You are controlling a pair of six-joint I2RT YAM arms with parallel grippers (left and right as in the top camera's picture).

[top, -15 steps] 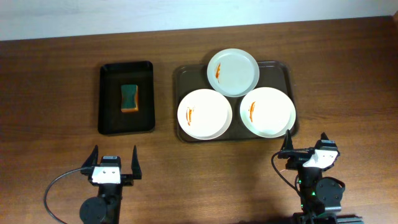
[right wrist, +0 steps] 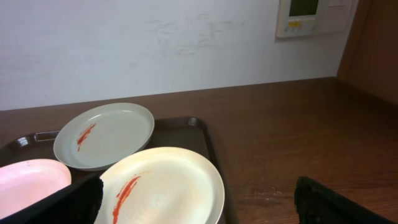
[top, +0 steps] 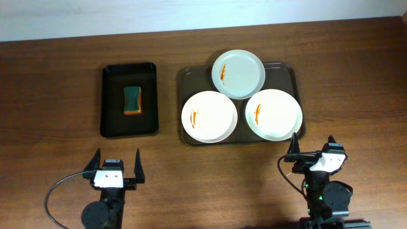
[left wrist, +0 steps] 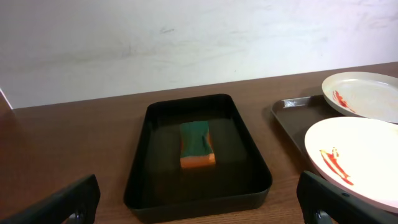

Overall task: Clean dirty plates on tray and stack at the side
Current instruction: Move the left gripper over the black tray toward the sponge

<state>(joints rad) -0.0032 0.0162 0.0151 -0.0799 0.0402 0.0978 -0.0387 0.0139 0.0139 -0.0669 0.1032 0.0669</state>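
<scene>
No change from the prior frame: left gripper [top: 117, 160] and right gripper [top: 312, 146] rest spread wide, empty; three stained plates [top: 210, 116] on the tray [top: 290, 71], sponge [top: 133, 100] in its bin [top: 111, 121].

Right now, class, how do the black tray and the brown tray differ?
The black tray is smaller and narrower; the brown tray is wider. The black tray holds one sponge; the brown tray holds three smeared plates. The black tray looks deeper than the brown tray. Both rest flat on the table.
</scene>
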